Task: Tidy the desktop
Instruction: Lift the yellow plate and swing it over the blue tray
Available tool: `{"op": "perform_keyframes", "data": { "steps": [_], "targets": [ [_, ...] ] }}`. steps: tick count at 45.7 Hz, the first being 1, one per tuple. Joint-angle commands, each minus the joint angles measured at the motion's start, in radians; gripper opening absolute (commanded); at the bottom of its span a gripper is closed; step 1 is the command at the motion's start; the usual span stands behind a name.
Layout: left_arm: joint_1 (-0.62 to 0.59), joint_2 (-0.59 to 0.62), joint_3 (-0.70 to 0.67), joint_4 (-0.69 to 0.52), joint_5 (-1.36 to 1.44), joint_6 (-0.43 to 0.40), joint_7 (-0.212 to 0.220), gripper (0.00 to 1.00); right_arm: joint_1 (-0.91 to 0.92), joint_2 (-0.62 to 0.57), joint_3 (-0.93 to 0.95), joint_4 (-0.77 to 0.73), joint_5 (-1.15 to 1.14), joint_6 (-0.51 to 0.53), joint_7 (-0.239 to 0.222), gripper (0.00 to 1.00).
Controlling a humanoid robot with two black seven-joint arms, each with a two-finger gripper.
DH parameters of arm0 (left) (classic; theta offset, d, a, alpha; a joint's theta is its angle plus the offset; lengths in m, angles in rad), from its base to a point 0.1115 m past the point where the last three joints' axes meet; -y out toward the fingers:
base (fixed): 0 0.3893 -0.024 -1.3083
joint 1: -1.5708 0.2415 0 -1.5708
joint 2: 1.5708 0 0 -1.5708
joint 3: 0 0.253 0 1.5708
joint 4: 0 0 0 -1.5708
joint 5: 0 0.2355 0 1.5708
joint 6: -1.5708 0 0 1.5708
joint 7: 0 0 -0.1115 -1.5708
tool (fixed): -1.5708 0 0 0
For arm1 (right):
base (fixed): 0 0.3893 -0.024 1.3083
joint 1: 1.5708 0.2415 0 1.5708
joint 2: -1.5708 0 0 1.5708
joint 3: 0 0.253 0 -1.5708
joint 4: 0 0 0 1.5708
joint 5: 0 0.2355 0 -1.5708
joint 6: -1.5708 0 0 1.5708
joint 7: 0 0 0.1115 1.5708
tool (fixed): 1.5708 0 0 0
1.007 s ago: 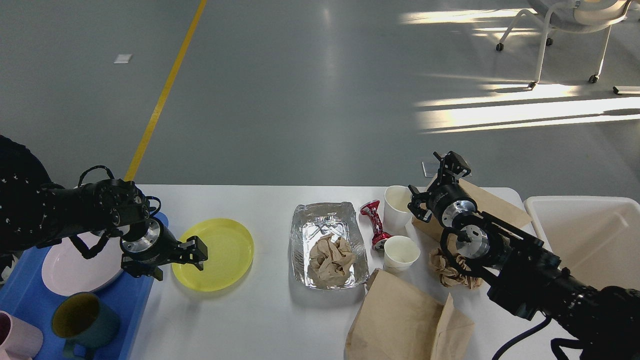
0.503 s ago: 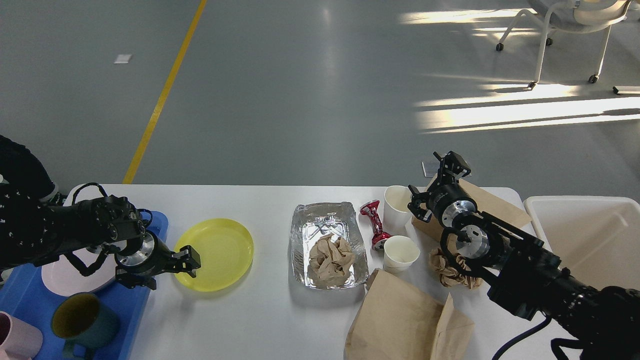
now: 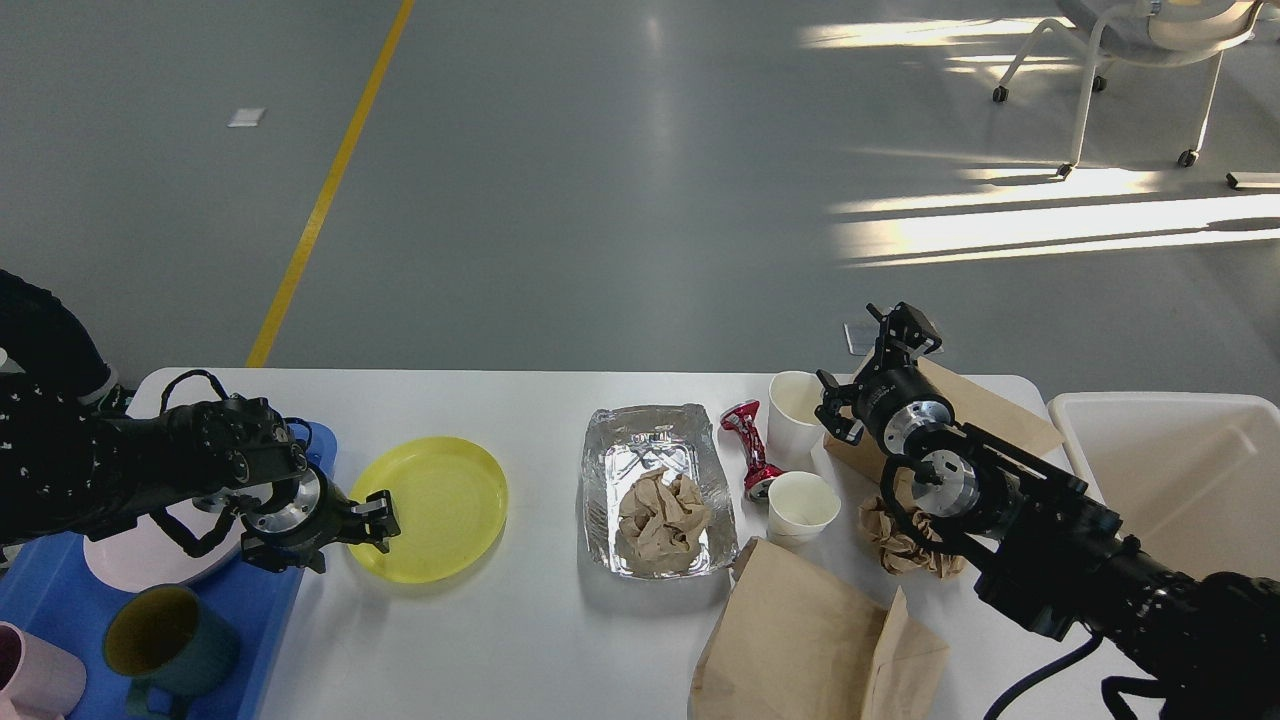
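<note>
L claw (image 3: 378, 521) at near-left rim of round yellow plastic plate (image 3: 430, 505), fingers still fairly wide open at rim; gripping or not: can't tell. Pale pink plate (image 3: 130, 560) on blue plastic tray (image 3: 60, 600) behind L wrist. R claw (image 3: 905, 330) raised over far-right part of large white desktop (image 3: 520, 640), seen end-on, state can't tell; white paper cup (image 3: 792, 405) just left of it, brown paper bag (image 3: 985, 405) beneath.

Probably a lab or test hall: bare grey floor (image 3: 620, 180) with yellow line (image 3: 325, 190); wheeled chair (image 3: 1130, 60) beyond.
</note>
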Motion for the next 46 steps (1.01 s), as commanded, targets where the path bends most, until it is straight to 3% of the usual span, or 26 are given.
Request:
{"op": "perform_keyframes", "data": {
  "steps": [1,30,46],
  "targets": [
    [0.002,-0.002,0.0,-0.002,0.0,0.002,0.0,0.64,0.0,0.0,0.0,0.0,0.0,-0.001,0.0,1.0],
    [0.022,-0.002,-0.002,-0.003,0.002,-0.028,0.002,0.32,0.0,0.0,0.0,0.0,0.0,-0.001,0.0,1.0],
    [0.022,-0.002,0.0,-0.005,0.003,-0.04,0.008,0.21,0.0,0.0,0.0,0.0,0.0,-0.001,0.0,1.0]
  ]
}}
